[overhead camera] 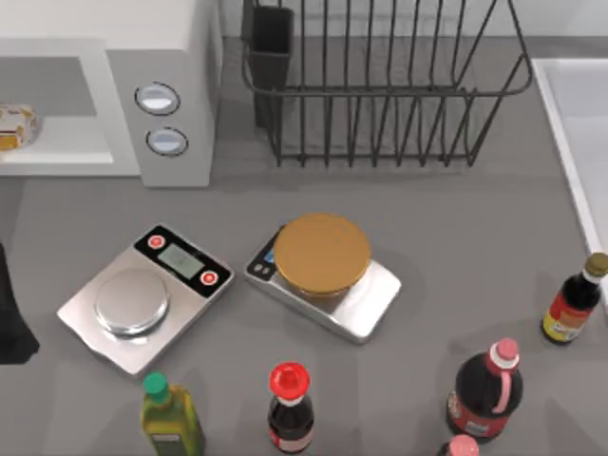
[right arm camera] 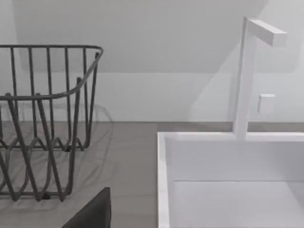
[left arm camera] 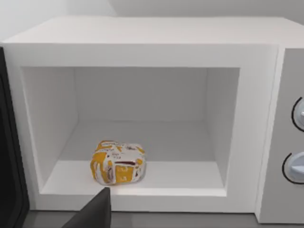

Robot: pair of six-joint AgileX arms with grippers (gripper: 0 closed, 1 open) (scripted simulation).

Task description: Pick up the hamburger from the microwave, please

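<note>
The white microwave (overhead camera: pixel 161 57) stands at the back left with its cavity open toward the front. In its cavity lies the hamburger (overhead camera: pixel 14 125), a small pale bun with yellow-orange patches. The left wrist view looks straight into the microwave (left arm camera: pixel 142 38), where the hamburger (left arm camera: pixel 118 162) rests on the cavity floor near the front lip, left of centre. A dark part of my left gripper (left arm camera: pixel 95 213) pokes in just below that lip, apart from the hamburger. My left arm (overhead camera: pixel 11 318) is a dark shape at the table's left edge. A dark part of my right gripper (right arm camera: pixel 92 211) faces the sink, far from the microwave.
A dark wire rack (overhead camera: pixel 380 85) stands right of the microwave. Mid-table, one scale (overhead camera: pixel 142 299) is bare and another (overhead camera: pixel 328 285) carries a golden-brown disc (overhead camera: pixel 321 253). Several bottles line the front edge, such as the red-capped one (overhead camera: pixel 290 407). A white sink (right arm camera: pixel 228 161) lies at the right.
</note>
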